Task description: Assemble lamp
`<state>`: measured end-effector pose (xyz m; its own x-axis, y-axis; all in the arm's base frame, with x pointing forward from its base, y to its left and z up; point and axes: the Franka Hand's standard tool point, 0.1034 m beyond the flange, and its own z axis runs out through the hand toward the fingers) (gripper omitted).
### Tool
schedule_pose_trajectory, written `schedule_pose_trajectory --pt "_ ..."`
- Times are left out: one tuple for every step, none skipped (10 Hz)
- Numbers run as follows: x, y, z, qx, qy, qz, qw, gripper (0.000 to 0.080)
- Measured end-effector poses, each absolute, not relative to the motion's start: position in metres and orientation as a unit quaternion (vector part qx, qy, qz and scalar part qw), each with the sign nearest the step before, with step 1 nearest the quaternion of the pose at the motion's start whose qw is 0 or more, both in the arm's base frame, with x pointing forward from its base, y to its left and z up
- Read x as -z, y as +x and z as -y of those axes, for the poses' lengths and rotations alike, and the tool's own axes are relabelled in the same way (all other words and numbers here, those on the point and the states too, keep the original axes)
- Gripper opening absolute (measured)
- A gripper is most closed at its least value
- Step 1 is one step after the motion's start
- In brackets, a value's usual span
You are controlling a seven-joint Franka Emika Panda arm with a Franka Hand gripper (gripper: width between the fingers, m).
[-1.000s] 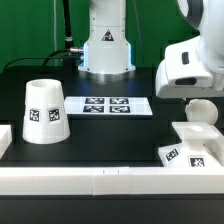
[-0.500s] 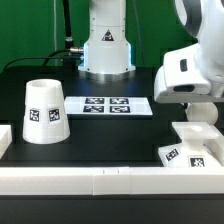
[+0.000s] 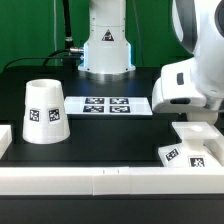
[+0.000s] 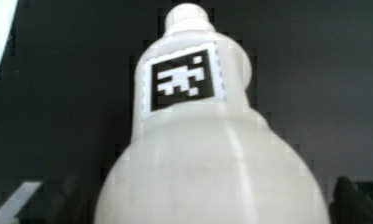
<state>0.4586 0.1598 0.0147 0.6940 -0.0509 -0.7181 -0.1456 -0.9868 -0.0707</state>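
On my exterior feed the marker board (image 3: 110,106) lies flat in the middle of the table (image 3: 120,135), so I place everything from it. The shade (image 3: 45,112) stands upright at about nine o'clock, right beside the board, with its open mouth up and two tags facing the camera. The base (image 3: 190,150) sits low at about four o'clock, near the white front rail (image 3: 100,180), with two tags showing. The arm's bulky white wrist housing (image 3: 190,85) hangs at three o'clock, above the base, and hides what is directly beneath it.

On the wrist feed the bulb (image 4: 192,150) fills the middle of the picture. Its narrow end points away from the camera, and there is a square tag (image 4: 183,78) on its neck. The bulb sits between the fingers (image 4: 41,200) of the claw (image 4: 197,205) (I only see them as dark slivers either side of the bulb's wide body). The claw is not clenched on the bulb but merely straddling it.
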Motion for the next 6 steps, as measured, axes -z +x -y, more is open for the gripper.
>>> schedule_pose_trajectory --pt "-0.0114 0.4569 -0.16 -0.388 -0.918 -0.053 0.061 0.0698" --pt "-0.0094 0.4557 -0.1594 -0.388 -0.918 -0.054 0.061 0.0698" --pt "-0.0082 0.4541 -0.1587 -0.389 -0.918 -0.054 0.061 0.0698" --pt "-0.0078 0.4535 -0.1579 -0.389 -0.918 -0.054 0.061 0.0574" --pt "-0.0078 0.4537 -0.1573 -0.389 -0.918 -0.054 0.061 0.0574" --pt "-0.0078 0.4537 -0.157 -0.389 -0.917 -0.054 0.062 0.0573"
